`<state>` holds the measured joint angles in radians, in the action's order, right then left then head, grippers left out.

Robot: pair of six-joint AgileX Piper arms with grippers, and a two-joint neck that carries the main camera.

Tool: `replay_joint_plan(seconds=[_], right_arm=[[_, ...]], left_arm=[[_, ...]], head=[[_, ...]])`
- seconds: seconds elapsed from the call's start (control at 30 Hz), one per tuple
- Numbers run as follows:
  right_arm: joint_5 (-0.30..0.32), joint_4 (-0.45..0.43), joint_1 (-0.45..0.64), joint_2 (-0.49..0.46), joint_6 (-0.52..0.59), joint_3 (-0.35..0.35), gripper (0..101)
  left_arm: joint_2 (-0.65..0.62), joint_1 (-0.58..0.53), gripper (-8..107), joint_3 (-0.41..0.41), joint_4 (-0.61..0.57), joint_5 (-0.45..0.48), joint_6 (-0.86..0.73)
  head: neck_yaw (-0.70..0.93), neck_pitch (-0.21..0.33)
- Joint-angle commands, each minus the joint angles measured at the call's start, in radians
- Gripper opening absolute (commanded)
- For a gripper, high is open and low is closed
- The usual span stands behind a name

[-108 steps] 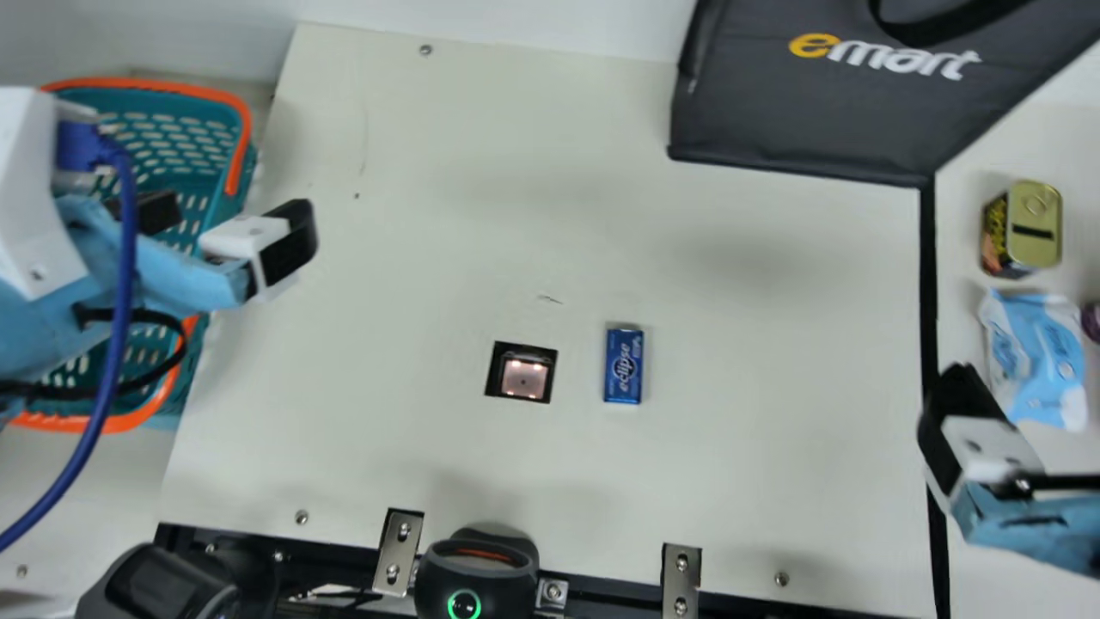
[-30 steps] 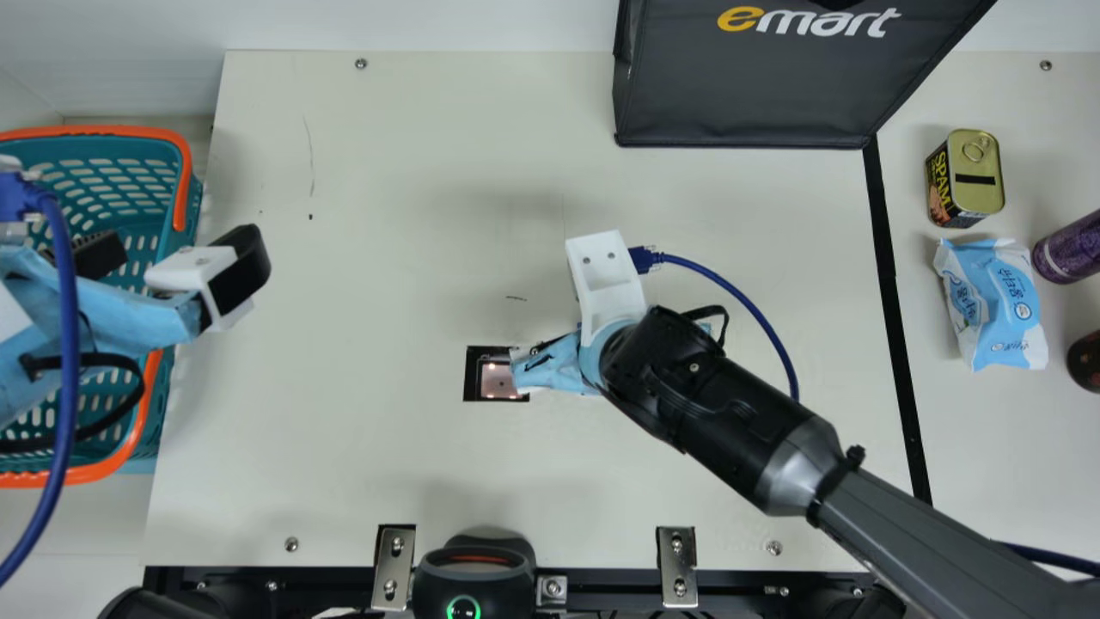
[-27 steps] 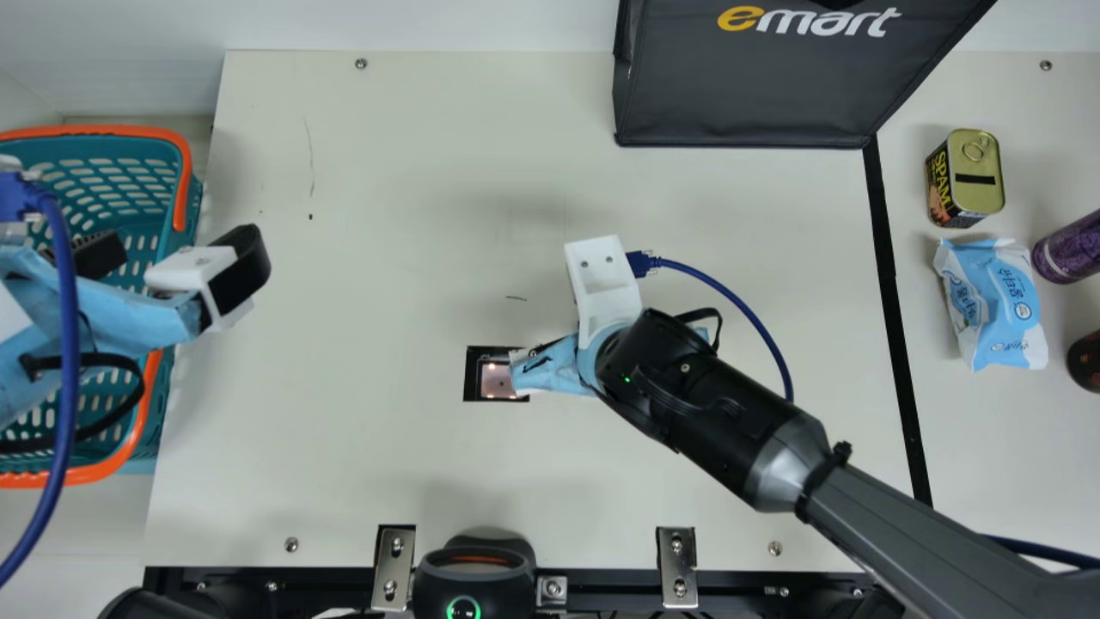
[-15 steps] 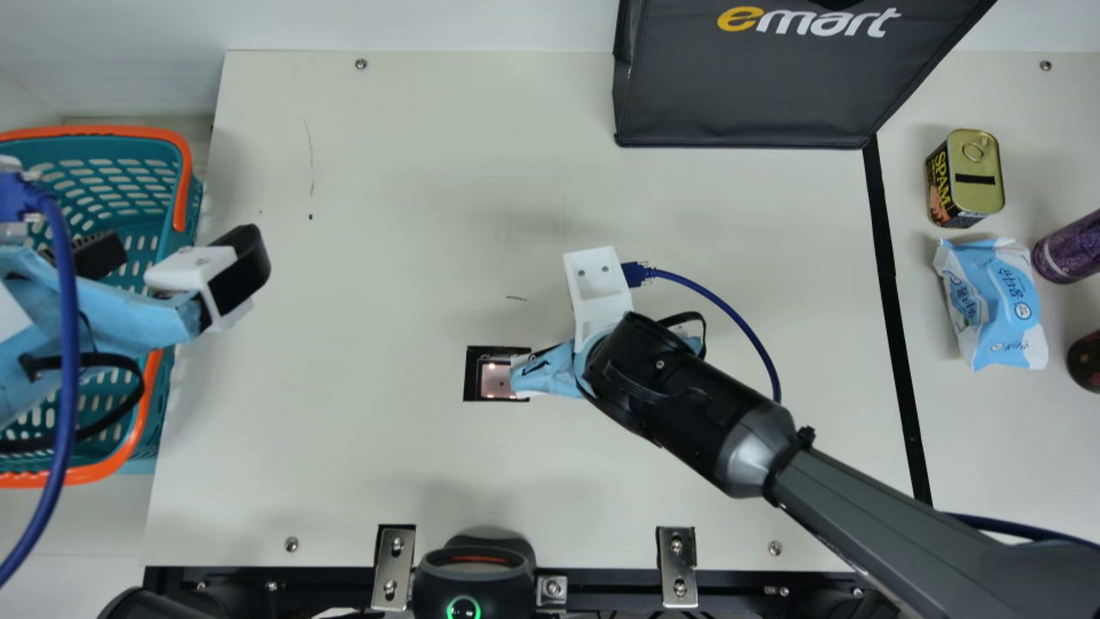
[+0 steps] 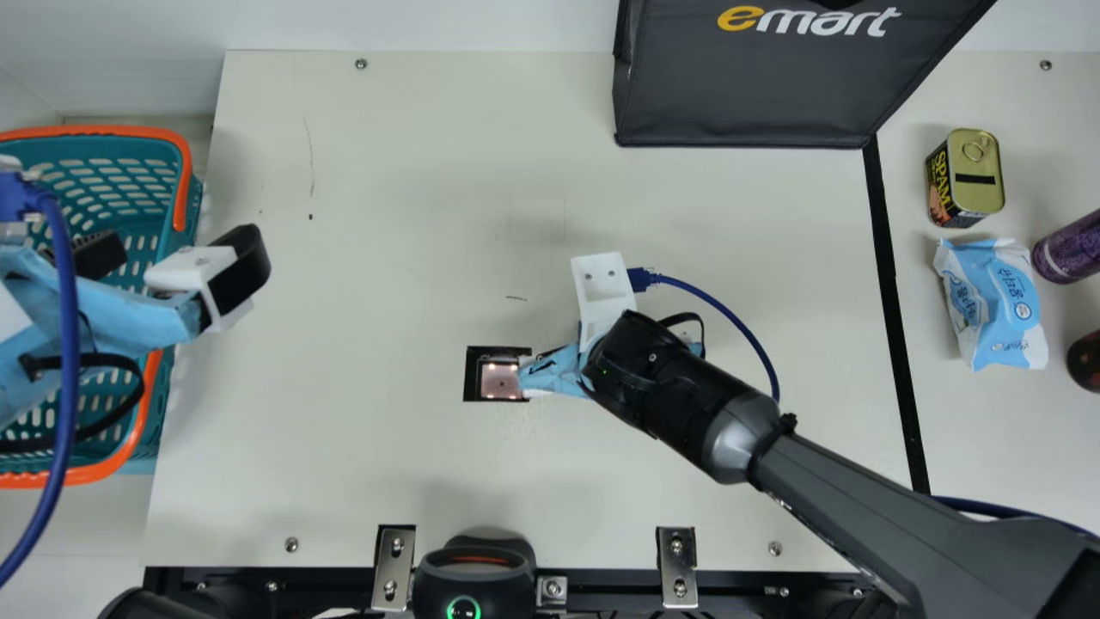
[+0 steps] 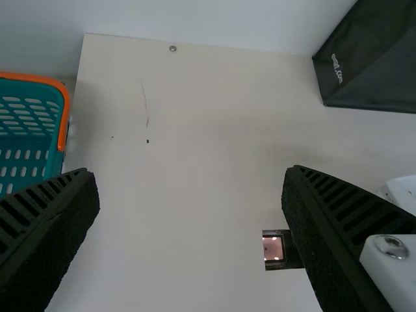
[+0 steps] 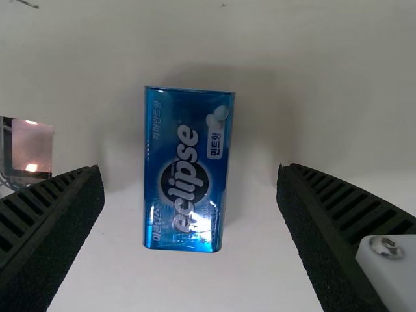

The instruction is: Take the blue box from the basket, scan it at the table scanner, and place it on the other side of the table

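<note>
My right gripper (image 5: 554, 371) hangs just right of the scanner window (image 5: 500, 381) in the main view, its arm covering the spot beneath. In the right wrist view, the blue box (image 7: 188, 162) lies flat on the table between the two parted fingers of the right gripper (image 7: 190, 172), touching neither. The scanner (image 7: 32, 146) is close beside it. Over the teal basket (image 5: 185, 163) with the orange rim, my left gripper (image 5: 174, 258) stands open. The left wrist view has the left gripper (image 6: 188, 177) wide apart and holding nothing.
A black bag (image 5: 748, 86) stands at the back. On the right, past a black line (image 5: 894, 318), are a can (image 5: 975, 176), a light blue pouch (image 5: 993, 301) and a purple item (image 5: 1070, 249). A round black device (image 5: 473, 585) sits at the front edge.
My right arm has come in from the right side to over the blue box, hiding it in the main view; lately it shifts only slightly. My left arm keeps still. The main camera has turned.
</note>
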<state>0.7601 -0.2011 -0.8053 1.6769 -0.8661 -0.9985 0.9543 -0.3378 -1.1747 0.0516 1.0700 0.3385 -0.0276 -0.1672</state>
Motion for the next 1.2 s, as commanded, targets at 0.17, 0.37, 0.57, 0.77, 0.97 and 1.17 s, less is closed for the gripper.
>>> replay_joint_plan(seconds=[0.17, 0.37, 0.57, 0.77, 0.97, 1.17], right_arm=[[-0.007, 0.015, 0.009, 0.008, 0.007, 0.003, 95], [-0.003, 0.013, 0.013, 0.011, -0.002, 0.001, 68], [0.005, 0.002, 0.012, 0.012, -0.017, -0.001, 28], [0.013, -0.006, 0.009, 0.01, -0.028, -0.003, 0], [0.032, -0.015, 0.004, -0.005, -0.036, -0.01, 0], [0.06, -0.018, 0.002, -0.037, -0.035, -0.026, 0]], left_arm=[[0.0, 0.0, 90, 0.0, 0.0, 0.0, 0.0], [0.0, 0.0, 90, 0.0, 0.0, 0.0, 0.0], [0.0, 0.0, 90, 0.0, 0.0, 0.0, 0.0], [0.0, 0.0, 90, 0.0, 0.0, 0.0, 0.0], [0.0, 0.0, 90, 0.0, 0.0, 0.0, 0.0], [0.0, 0.0, 90, 0.0, 0.0, 0.0, 0.0]], head=[[0.0, 0.029], [0.0, 0.029], [0.0, 0.029], [0.0, 0.029], [0.0, 0.029], [0.0, 0.029]])
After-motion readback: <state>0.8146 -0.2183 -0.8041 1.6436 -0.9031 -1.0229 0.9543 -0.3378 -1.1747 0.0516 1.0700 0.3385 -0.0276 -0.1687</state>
